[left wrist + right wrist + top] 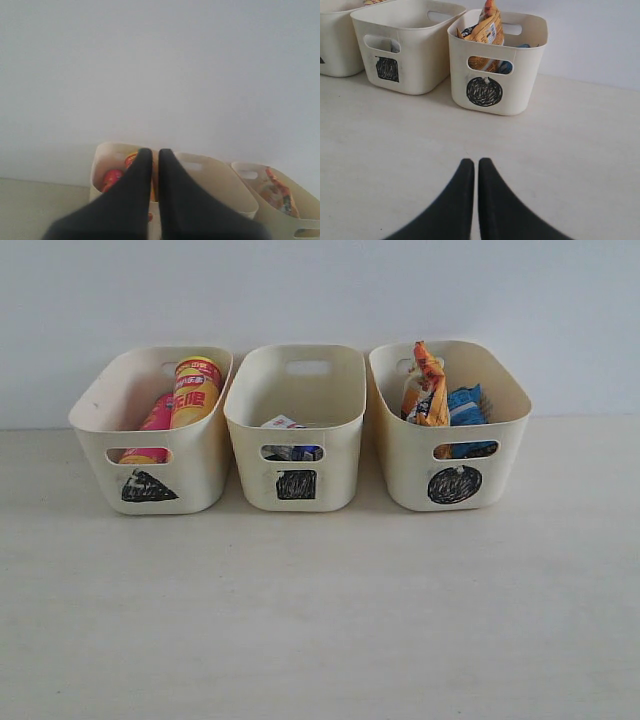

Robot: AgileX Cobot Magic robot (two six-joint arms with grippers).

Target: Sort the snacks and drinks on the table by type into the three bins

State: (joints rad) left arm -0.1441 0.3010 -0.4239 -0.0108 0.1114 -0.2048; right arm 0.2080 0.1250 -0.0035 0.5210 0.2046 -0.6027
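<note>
I read left gripper (151, 152) and right gripper (471, 162) jaws closed, empty; only exterior shows white-and-blue carton (283, 423) inside square-marked cream plastic bin (340, 465).

Left gripper (155, 152) blocks part of the tube bin (107, 148) just beyond it; drinks (283, 423) lie mostly hidden inside the middle bin (340, 440).

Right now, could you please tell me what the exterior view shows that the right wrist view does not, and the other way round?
Only the exterior view: the triangle bin whole, holding the yellow-and-red tube and the pink tube.
Only the right wrist view: the right hand, shut and holding nothing.
Both: the table, the square bin and the circle bin, with the orange-tan bag and blue bag inside the circle bin.
</note>
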